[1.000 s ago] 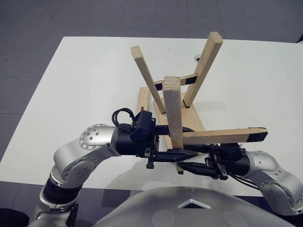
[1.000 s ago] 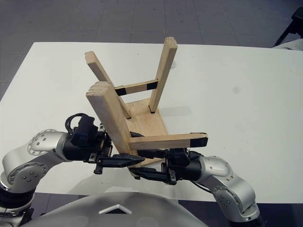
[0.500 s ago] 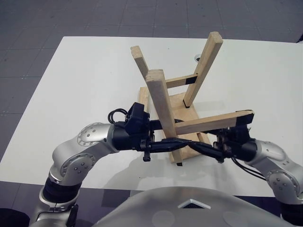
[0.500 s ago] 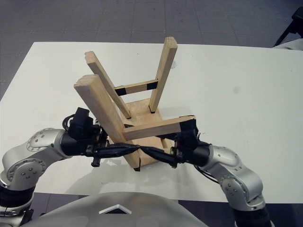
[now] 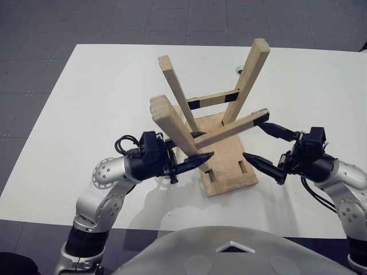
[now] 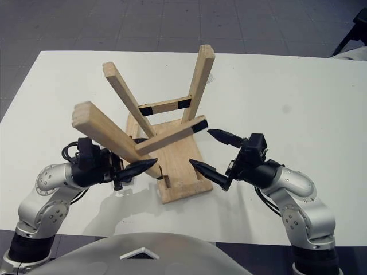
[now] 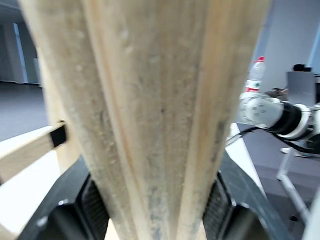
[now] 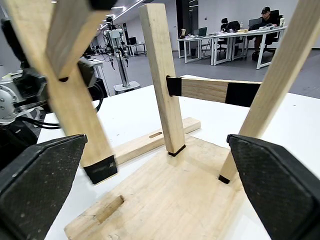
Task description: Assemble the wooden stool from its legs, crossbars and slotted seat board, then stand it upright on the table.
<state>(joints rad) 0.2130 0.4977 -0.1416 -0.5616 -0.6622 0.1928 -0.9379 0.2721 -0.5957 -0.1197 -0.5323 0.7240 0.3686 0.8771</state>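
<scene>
So the pale slotted wooden seat board [image 5: 229,166] lies on the white table [image 5: 103,86], two wooden legs [image 5: 246,80] already standing in its far slots. My left claw [image 5: 192,160] clamps the tilted third leg [image 5: 172,123] over the near slots, I'd guess to seat it. My right claw [image 5: 253,139] gapes wide beside the board, ready to steady.

Free table on my right, timber crowding the board
My right gripper [image 5: 252,139] sits spread beside the board [image 5: 226,163], with bare table [image 5: 321,86] beyond it and to its right. Over the board, the far legs [image 5: 245,83] and their crossbar [image 5: 212,99] wall off the far end. The tilted leg [image 5: 175,129] clamped in my left gripper [image 5: 198,158] and its bar [image 5: 229,129] slant across the middle, bar tip close to my right gripper.
</scene>
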